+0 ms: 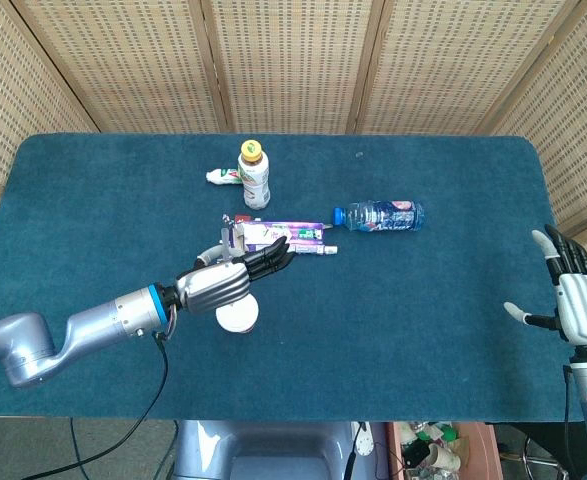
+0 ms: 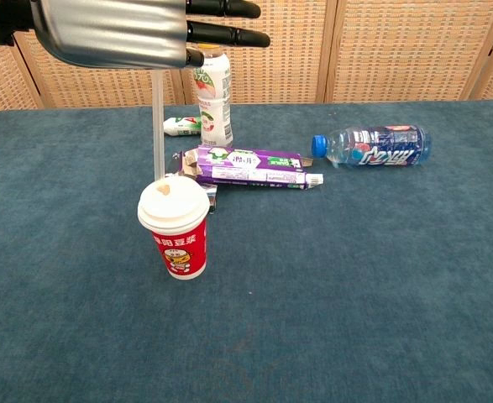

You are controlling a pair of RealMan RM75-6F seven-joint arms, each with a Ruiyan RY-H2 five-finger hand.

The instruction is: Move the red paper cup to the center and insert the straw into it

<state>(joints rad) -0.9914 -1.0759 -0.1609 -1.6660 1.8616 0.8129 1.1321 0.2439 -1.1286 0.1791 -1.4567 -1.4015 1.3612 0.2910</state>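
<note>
Silver left hand (image 2: 116, 34) holds the straw (image 2: 157, 126) upright over the red paper cup (image 2: 176, 228).

Legible text on the red cup.

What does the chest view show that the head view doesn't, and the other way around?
Only the chest view shows the straw hanging from the left robot hand, its lower end at the cup's lid, and the printed side of the red cup. Only the head view shows the right robot hand, open past the table's right edge, and the left arm. Both show the upright bottle, the lying water bottle and the purple box.
</note>
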